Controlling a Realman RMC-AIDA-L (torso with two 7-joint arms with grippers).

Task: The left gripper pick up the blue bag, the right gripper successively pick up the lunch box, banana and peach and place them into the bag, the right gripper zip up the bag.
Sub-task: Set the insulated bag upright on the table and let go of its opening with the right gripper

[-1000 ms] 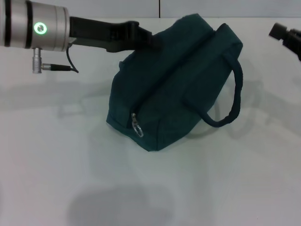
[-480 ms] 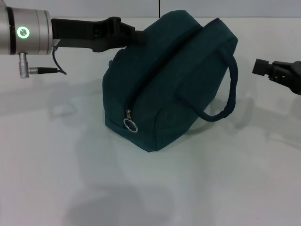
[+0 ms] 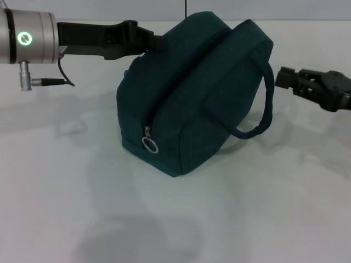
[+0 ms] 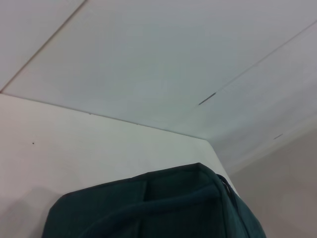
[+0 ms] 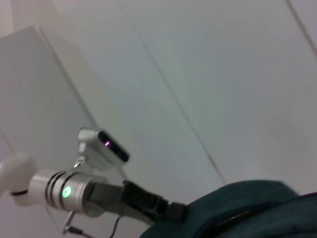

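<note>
Left gripper (image 3: 156,43) meets the bag (image 3: 192,93) at its upper-left; grip unclear. Right gripper (image 3: 285,78) hovers right of the handle, fingers unclear.

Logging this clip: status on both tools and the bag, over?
Left tool at the blue bag's far upper edge, grip hidden. Right tool beside the bag's handle, not touching. Bag zipped, ring pull at the near end. Nothing in the way.

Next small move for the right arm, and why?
Probably reach the right gripper on toward the blue bag, then to the handle: the handle sits on the right side, and the left gripper is at the far side.
</note>
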